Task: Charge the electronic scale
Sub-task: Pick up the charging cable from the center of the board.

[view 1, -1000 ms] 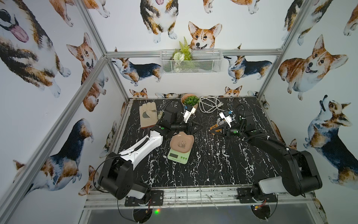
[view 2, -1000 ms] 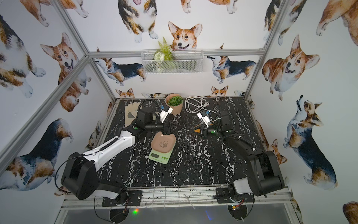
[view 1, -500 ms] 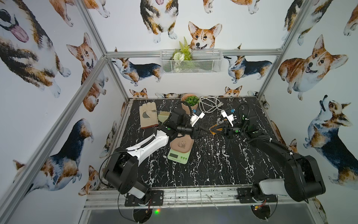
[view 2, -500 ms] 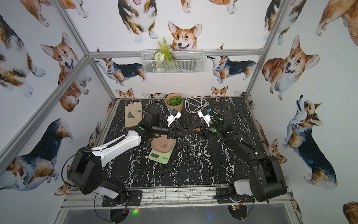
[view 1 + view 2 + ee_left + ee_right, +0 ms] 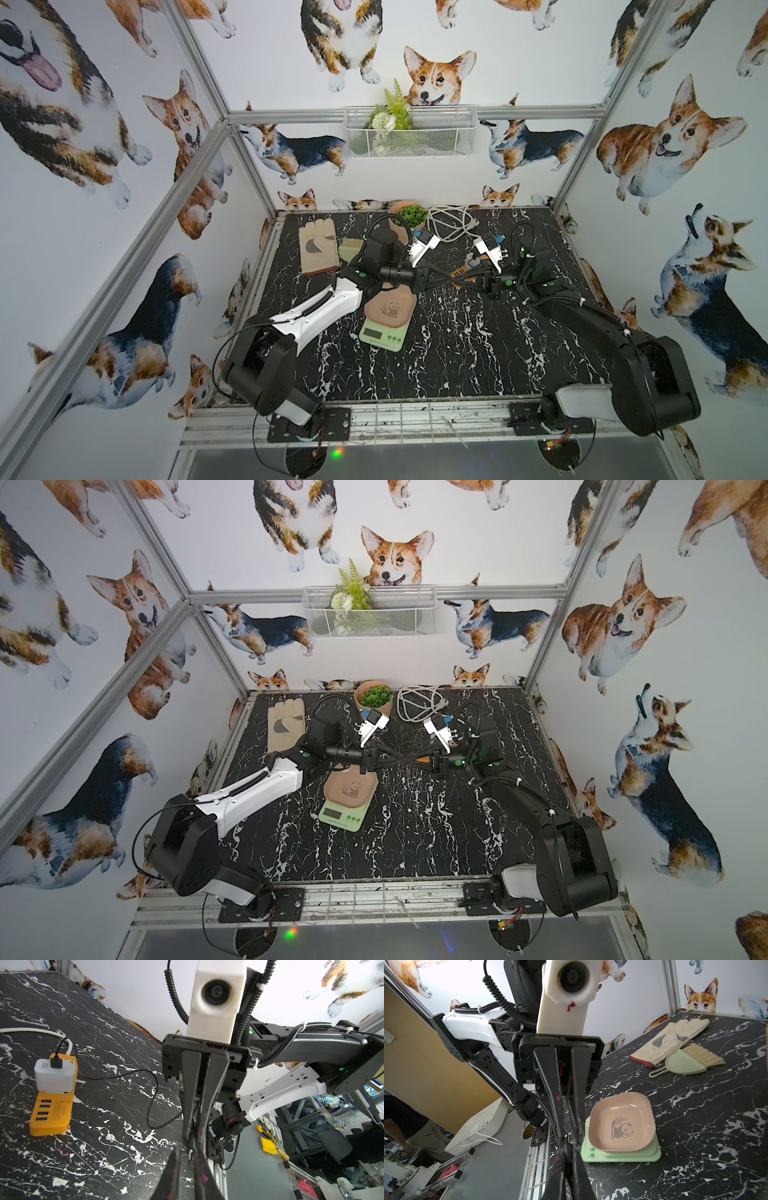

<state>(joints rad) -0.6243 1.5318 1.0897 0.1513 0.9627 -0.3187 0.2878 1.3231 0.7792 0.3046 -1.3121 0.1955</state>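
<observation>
The electronic scale (image 5: 384,332) is pale green with a pinkish panda tray (image 5: 620,1122) and sits mid-table. Behind and above it my two grippers meet tip to tip. My right gripper (image 5: 193,1138) is shut on a thin black cable (image 5: 151,1105), just behind its barrel plug (image 5: 190,1153). That cable runs to a white charger block (image 5: 55,1076) on the orange power strip (image 5: 52,1113). My left gripper (image 5: 188,1149) is open by a narrow gap. The plug tip lies between its fingers, with bare table showing on one side of it.
A pale work glove (image 5: 318,247) and a green dustpan with brush (image 5: 685,1061) lie at the back left. A potted plant (image 5: 409,218) and a coiled white cord (image 5: 451,222) stand against the back wall. A wire basket (image 5: 409,133) hangs on that wall.
My left arm has swung right, from behind the scale to the right gripper's tips. Its jaws have narrowed round the plug. The right gripper has kept its hold on the cable.
</observation>
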